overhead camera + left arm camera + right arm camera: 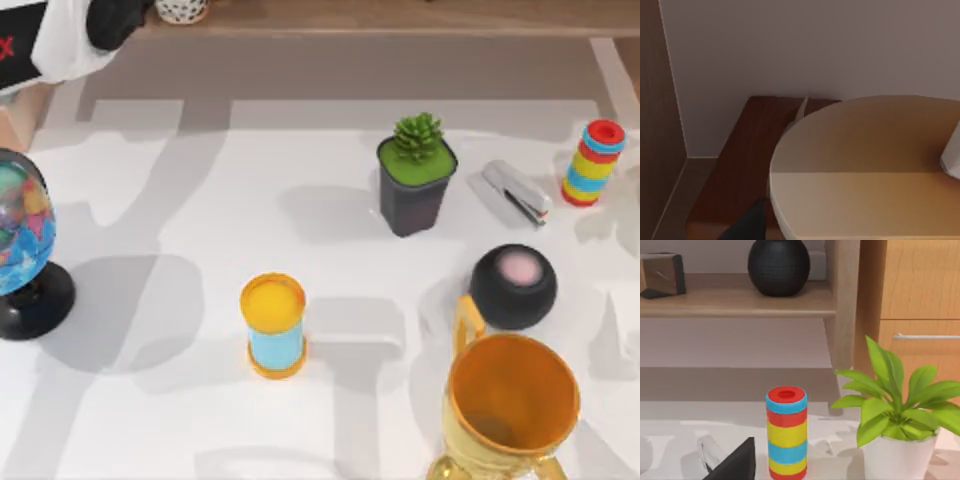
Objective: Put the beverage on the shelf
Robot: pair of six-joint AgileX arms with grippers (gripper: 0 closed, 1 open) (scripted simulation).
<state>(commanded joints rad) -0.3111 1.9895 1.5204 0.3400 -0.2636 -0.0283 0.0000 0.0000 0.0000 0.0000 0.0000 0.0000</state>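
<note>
One beverage [865, 170], broad tan top, white straw [952, 157]

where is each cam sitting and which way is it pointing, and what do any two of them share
Top view: above the table, looking down at a slant on a blue can, trophy cup, potted succulent, stapler and globe; a white and black arm part sits at the upper left corner.
Left wrist view: close over the beverage lid, facing a wall; a dark fingertip shows.
Right wrist view: low by the table, facing the shelf; a dark fingertip shows.
Shared: the striped ring stack, top and right wrist views.
</note>
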